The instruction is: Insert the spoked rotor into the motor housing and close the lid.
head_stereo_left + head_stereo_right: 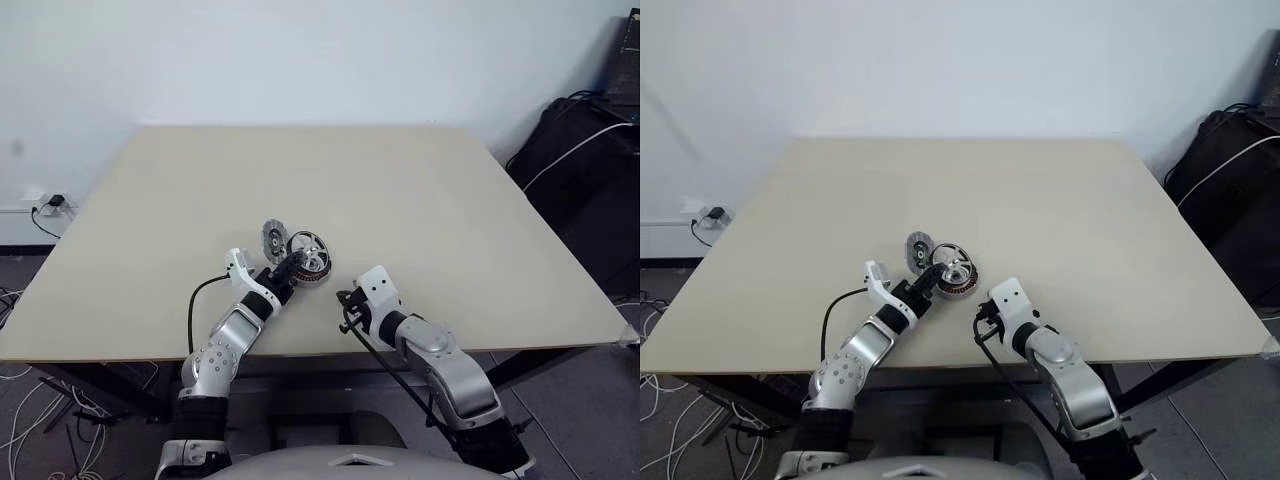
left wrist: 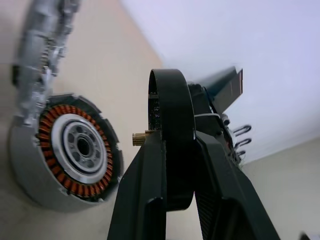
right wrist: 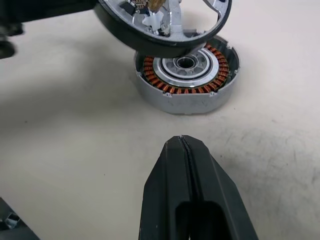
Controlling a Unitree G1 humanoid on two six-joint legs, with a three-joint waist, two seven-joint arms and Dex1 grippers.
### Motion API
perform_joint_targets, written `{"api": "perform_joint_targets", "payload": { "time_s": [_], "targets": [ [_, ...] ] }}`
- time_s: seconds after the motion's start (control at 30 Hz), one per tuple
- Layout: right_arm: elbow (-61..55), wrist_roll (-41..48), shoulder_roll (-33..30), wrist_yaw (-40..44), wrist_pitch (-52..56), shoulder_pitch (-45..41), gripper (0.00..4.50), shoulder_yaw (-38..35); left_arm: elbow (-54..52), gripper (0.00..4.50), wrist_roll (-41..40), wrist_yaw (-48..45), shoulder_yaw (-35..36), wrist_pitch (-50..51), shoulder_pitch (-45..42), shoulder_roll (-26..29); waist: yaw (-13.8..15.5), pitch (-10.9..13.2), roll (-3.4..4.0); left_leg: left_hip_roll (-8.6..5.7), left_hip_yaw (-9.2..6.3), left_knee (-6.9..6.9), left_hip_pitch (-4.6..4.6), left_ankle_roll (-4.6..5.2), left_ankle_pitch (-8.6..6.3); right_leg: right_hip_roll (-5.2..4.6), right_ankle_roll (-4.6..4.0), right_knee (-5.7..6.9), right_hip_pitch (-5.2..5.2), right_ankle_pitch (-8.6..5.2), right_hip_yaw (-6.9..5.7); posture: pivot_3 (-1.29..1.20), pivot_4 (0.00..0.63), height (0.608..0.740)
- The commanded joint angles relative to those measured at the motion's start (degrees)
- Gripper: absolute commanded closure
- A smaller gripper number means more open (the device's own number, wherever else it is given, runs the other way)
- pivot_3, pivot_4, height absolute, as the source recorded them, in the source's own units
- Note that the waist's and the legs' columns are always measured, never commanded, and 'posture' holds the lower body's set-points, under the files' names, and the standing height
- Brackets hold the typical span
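Note:
My left gripper (image 1: 291, 266) is shut on the black rim of the spoked rotor (image 3: 165, 25), a silver-spoked wheel with a brass pin at its centre. It holds the wheel tilted just over the motor housing (image 3: 187, 97). The housing is a silver cup on the table with a ring of copper windings inside. I cannot tell whether rotor and housing touch. In the left wrist view, my fingers (image 2: 145, 190) pinch the rotor's rim (image 2: 167, 90) beside the housing (image 2: 30, 165). The grey lid (image 1: 271, 240) stands tilted just to the housing's left. My right gripper (image 3: 182, 141) is shut and empty, a short way before the housing.
The beige table (image 1: 420, 190) stretches wide beyond the parts, and its front edge is close to both arms. Black bags with a white cable (image 1: 585, 165) stand to the right of the table. On the wall at the left is a power socket (image 1: 50, 206), with loose cables on the floor.

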Motion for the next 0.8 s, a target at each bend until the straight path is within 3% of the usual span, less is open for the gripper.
{"api": "perform_joint_targets", "payload": {
  "time_s": [0.03,0.8],
  "targets": [
    [-3.2,0.7,-0.1,-0.4,-0.1,-0.3,4.50,-1.3,2.7,4.05,-2.8,-0.3,0.7,-2.7,-3.5,-11.3,-0.1,0.0,0.00,0.00,0.00,0.00,0.00,0.00,0.00,0.00,0.00,0.00,0.00,0.00,0.01,0.00,0.000,0.740],
    [-3.5,0.6,0.1,-1.0,0.0,0.0,4.50,-1.3,11.0,4.05,-5.7,0.7,-0.4,-4.5,-6.7,-11.9,0.0,0.0,-0.03,-0.01,-0.01,0.03,-0.02,0.00,0.00,0.00,-0.11,-0.01,0.01,0.11,0.00,0.00,0.000,0.740]
  ]
}}
